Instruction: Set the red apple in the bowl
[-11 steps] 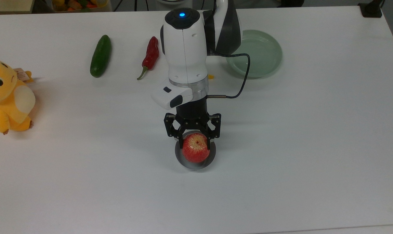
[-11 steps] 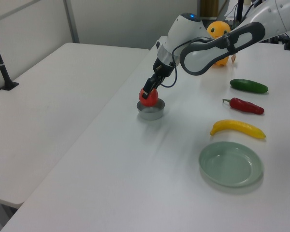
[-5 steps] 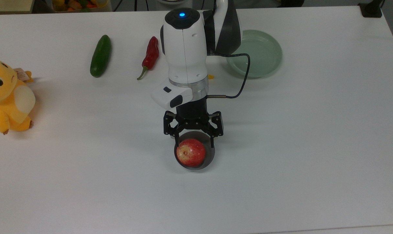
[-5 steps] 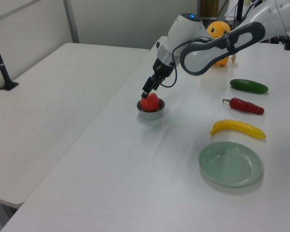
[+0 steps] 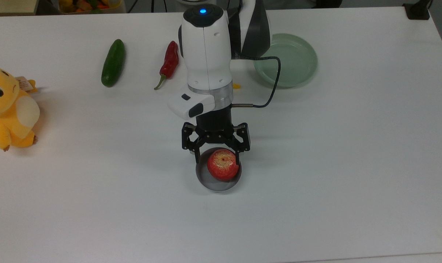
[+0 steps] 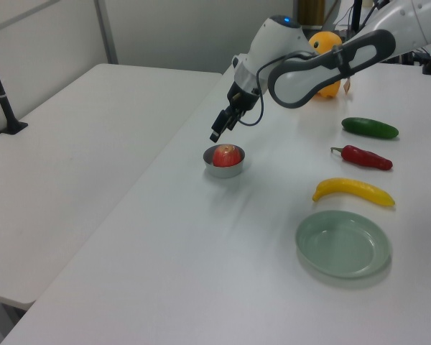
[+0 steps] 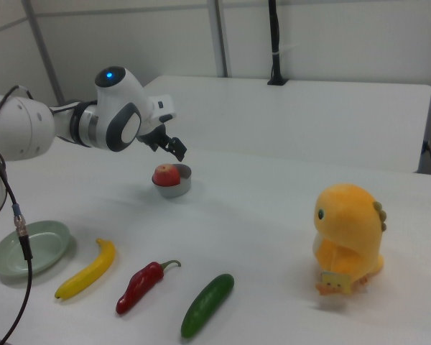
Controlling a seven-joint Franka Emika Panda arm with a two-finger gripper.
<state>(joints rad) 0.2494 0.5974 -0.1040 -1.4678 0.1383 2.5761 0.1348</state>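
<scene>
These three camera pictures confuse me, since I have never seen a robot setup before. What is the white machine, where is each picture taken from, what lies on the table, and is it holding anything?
The white machine is a robot arm ending in a two-finger gripper. One camera looks down from above; the other two look across the white table from opposite sides. A red apple sits inside a small grey bowl. The gripper hangs open just above it, holding nothing. Also on the table: a pale green plate, a banana, a red chilli, a cucumber and a yellow plush toy.
</scene>
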